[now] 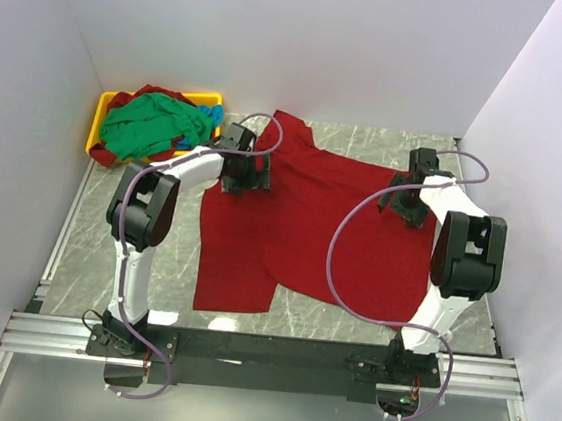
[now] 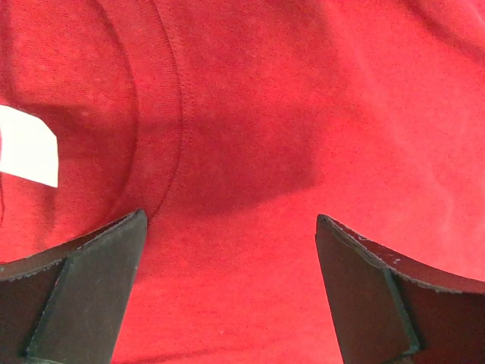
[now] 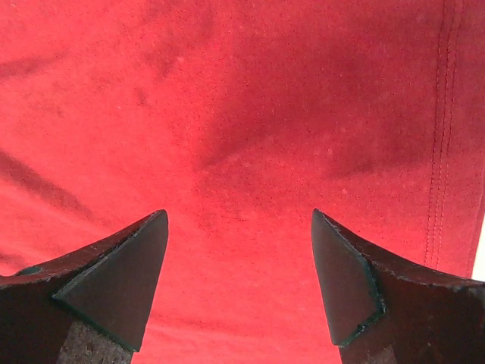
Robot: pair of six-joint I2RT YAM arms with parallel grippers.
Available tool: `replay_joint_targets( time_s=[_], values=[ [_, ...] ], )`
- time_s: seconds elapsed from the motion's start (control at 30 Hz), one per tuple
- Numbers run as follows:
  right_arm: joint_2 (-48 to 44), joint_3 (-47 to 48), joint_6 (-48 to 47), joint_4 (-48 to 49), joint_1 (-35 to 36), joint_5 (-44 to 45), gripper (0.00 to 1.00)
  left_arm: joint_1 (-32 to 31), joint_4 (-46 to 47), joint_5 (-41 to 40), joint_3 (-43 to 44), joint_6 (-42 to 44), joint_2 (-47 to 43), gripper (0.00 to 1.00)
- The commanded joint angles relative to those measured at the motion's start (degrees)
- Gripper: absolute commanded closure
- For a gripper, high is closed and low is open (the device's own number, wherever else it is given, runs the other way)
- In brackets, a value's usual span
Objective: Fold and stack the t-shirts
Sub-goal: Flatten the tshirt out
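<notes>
- I see the red shirt spread on the table, mid-table between the two arms
- Its long axis runs left to right across the table: collar and white label at the left end, stitched hem at the right end
- One sleeve points toward the far wall; on the left, more of the cloth reaches toward the near edge
- The left gripper hangs low over the collar with its fingers wide apart and only flat cloth between them
- The right gripper sits low over the hem end, fingers also well apart and gripping nothing; I cannot tell whether either set of tips touches the cloth
- The yellow tray stands in the far left corner, near the left gripper, heaped with a green shirt, a blue shirt and more red cloth
- Purple cables from both arms loop above the red shirt
</notes>
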Motion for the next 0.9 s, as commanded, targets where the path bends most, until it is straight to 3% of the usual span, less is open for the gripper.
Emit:
replay_joint_targets(
  time_s=[0.0,0.47,0.87],
  values=[
    [-0.49,0.67,1.31,0.91,-0.07,0.18,0.18,0.22,-1.02,-3.0,0.98,-0.28,-0.33,0.01],
    [10.49,8.31,2.63,-3.4,-2.44,0.62,0.19,0.92,-8.67,-6.08,15.65,2.62,12.59,0.0],
    [23.5,28.08,2.99,-11.75,-4.37,-0.88,0.2,1.54,-9.64,-2.12,33.67,5.79,24.37,0.01]
  ],
)
